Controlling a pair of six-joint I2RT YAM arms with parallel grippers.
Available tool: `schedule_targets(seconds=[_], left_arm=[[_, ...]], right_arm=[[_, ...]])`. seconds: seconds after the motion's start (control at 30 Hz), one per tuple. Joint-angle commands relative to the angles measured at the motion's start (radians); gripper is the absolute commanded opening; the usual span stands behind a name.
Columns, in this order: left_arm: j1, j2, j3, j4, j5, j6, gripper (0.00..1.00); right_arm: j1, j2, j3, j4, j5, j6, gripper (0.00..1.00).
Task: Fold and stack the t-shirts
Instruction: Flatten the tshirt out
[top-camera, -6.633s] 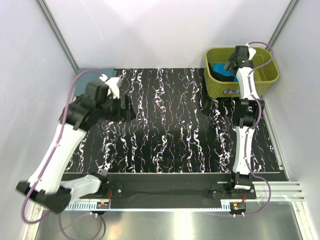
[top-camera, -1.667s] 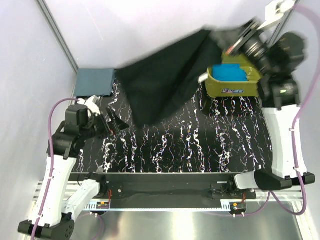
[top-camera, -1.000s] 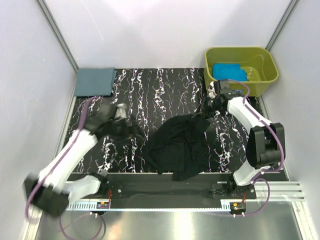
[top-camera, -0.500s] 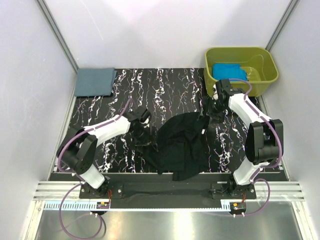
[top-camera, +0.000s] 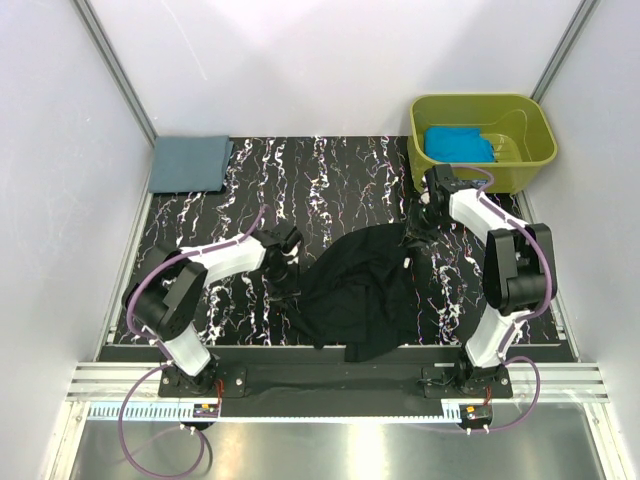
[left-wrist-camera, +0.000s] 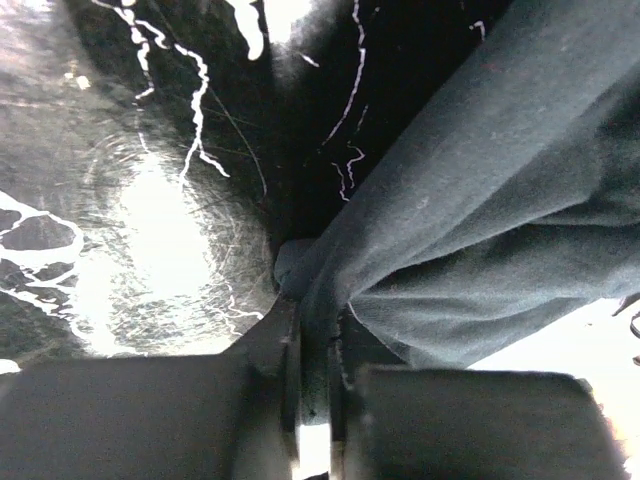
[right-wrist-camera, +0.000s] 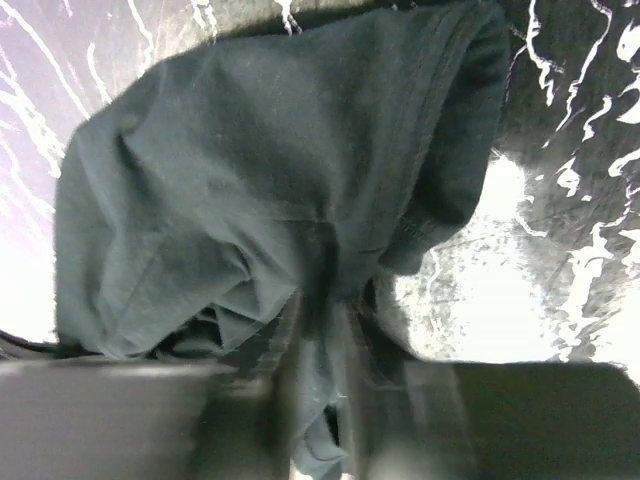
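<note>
I am seeing the left gripper (left-wrist-camera: 312, 310) clenched on the left edge of the black t-shirt (top-camera: 360, 290), which is lying crumpled on the tabletop (top-camera: 330, 185) between the two arms. The right gripper (right-wrist-camera: 322, 335) is straddling a fold at the shirt's far right corner, and it is clamped.

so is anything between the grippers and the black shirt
Nothing visible stands between them. The left gripper is pinched on the left edge of the black t-shirt, and the right gripper has the shirt's upper right edge between its fingers.
</note>
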Motion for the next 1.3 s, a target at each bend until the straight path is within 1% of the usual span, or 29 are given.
schedule_targets(seconds=[0.0, 0.03, 0.07, 0.17, 0.2, 0.23, 0.27, 0.33, 0.37, 0.43, 0.53, 0.6, 0.67, 0.7, 0.77, 0.8, 0.87, 0.9, 0.93, 1.0, 1.03, 1.1, 1.17, 1.2, 1.27], left_arm=[[0.001, -0.020, 0.020, -0.014, -0.158, 0.034, 0.00], [0.004, -0.050, 0.027, -0.056, -0.185, 0.039, 0.00], [0.007, -0.070, 0.042, -0.080, -0.215, 0.046, 0.00], [0.021, -0.170, 0.082, -0.173, -0.345, 0.058, 0.00], [0.034, -0.196, 0.097, -0.198, -0.374, 0.063, 0.00], [0.042, -0.246, 0.114, -0.246, -0.426, 0.071, 0.00], [0.050, -0.270, 0.152, -0.271, -0.452, 0.083, 0.00], [0.077, -0.325, 0.198, -0.348, -0.527, 0.095, 0.00], [0.085, -0.340, 0.245, -0.373, -0.551, 0.109, 0.00], [0.108, -0.382, 0.290, -0.432, -0.609, 0.121, 0.00], [0.133, -0.426, 0.410, -0.514, -0.693, 0.132, 0.00], [0.146, -0.457, 0.456, -0.552, -0.761, 0.135, 0.00], [0.159, -0.478, 0.520, -0.601, -0.796, 0.134, 0.00], [0.168, -0.503, 0.537, -0.613, -0.821, 0.132, 0.01], [0.174, -0.529, 0.580, -0.643, -0.839, 0.125, 0.01], [0.174, -0.559, 0.588, -0.649, -0.842, 0.123, 0.02], [0.176, -0.595, 0.600, -0.660, -0.841, 0.117, 0.02], [0.176, -0.631, 0.602, -0.663, -0.838, 0.114, 0.03], [0.176, -0.650, 0.602, -0.667, -0.836, 0.112, 0.03], [0.177, -0.705, 0.597, -0.672, -0.844, 0.108, 0.05], [0.176, -0.724, 0.599, -0.673, -0.844, 0.108, 0.09], [0.176, -0.754, 0.603, -0.675, -0.833, 0.120, 0.13], [0.176, -0.764, 0.603, -0.672, -0.819, 0.138, 0.24], [0.177, -0.764, 0.596, -0.664, -0.804, 0.149, 0.26], [0.177, -0.758, 0.571, -0.658, -0.801, 0.169, 0.27]], right_arm=[[-0.002, 0.002, 0.060, 0.022, 0.021, 0.011, 0.17], [-0.004, -0.013, 0.072, 0.011, 0.043, 0.006, 0.01], [-0.004, -0.024, 0.080, 0.000, 0.063, -0.003, 0.00], [-0.007, -0.077, 0.121, -0.057, 0.165, -0.018, 0.00], [-0.007, -0.096, 0.133, -0.072, 0.240, -0.023, 0.00], [-0.009, -0.141, 0.147, -0.092, 0.274, -0.029, 0.00], [-0.009, -0.168, 0.175, -0.098, 0.355, -0.038, 0.00], [-0.012, -0.243, 0.231, -0.107, 0.418, -0.048, 0.00], [-0.013, -0.264, 0.254, -0.110, 0.463, -0.058, 0.00], [-0.018, -0.316, 0.306, -0.121, 0.485, -0.066, 0.00], [-0.018, -0.379, 0.421, -0.123, 0.494, -0.078, 0.00], [-0.018, -0.416, 0.452, -0.123, 0.483, -0.084, 0.00], [-0.018, -0.476, 0.480, -0.120, 0.485, -0.094, 0.00], [-0.018, -0.529, 0.482, -0.109, 0.482, -0.098, 0.00], [-0.018, -0.591, 0.469, -0.083, 0.474, -0.112, 0.00], [-0.018, -0.655, 0.460, -0.059, 0.474, -0.111, 0.00], [-0.018, -0.726, 0.433, -0.028, 0.457, -0.101, 0.00], [-0.018, -0.802, 0.417, 0.019, 0.449, -0.098, 0.00], [-0.019, -0.836, 0.390, 0.041, 0.445, -0.088, 0.00], [-0.016, -0.904, 0.387, 0.064, 0.477, -0.072, 0.00], [-0.018, -0.913, 0.408, 0.064, 0.492, -0.063, 0.00], [-0.018, -0.916, 0.438, 0.066, 0.501, -0.052, 0.00], [-0.019, -0.900, 0.492, 0.071, 0.485, -0.022, 0.00], [-0.018, -0.875, 0.512, 0.077, 0.477, -0.011, 0.00], [-0.018, -0.843, 0.558, 0.083, 0.442, 0.027, 0.00]])
